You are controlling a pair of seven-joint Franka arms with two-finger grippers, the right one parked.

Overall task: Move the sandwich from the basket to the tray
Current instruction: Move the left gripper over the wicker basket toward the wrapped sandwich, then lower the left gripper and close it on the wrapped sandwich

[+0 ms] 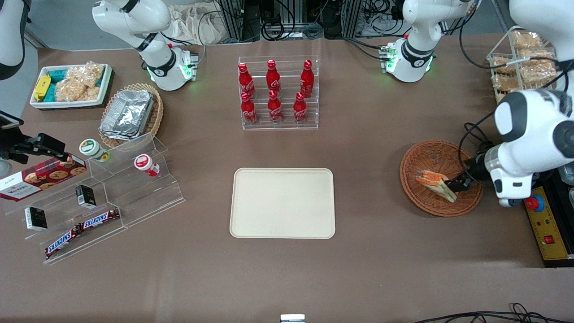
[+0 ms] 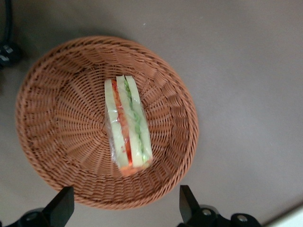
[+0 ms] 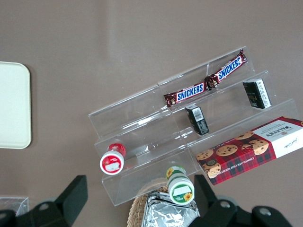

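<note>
The sandwich (image 1: 436, 182), a clear-wrapped wedge with white bread and orange, red and green layers, lies in the round reddish-brown wicker basket (image 1: 417, 158) toward the working arm's end of the table. My left gripper (image 1: 459, 184) hangs over the basket beside the sandwich. In the left wrist view the sandwich (image 2: 128, 126) lies in the middle of the basket (image 2: 57, 123), and the gripper (image 2: 124, 208) is open and empty, its black fingertips (image 2: 186, 202) spread wide over the basket's rim, clear of the sandwich. The cream-beige tray (image 1: 282, 202) lies bare at the table's middle.
A clear rack of red cola bottles (image 1: 278, 92) stands farther from the camera than the tray. A wire rack of packets (image 1: 522, 63) and a yellow control box (image 1: 545, 229) flank the working arm. An acrylic snack stand (image 1: 103, 188), tan foil-tray basket (image 1: 130, 114) and white bin (image 1: 69, 85) lie toward the parked arm's end.
</note>
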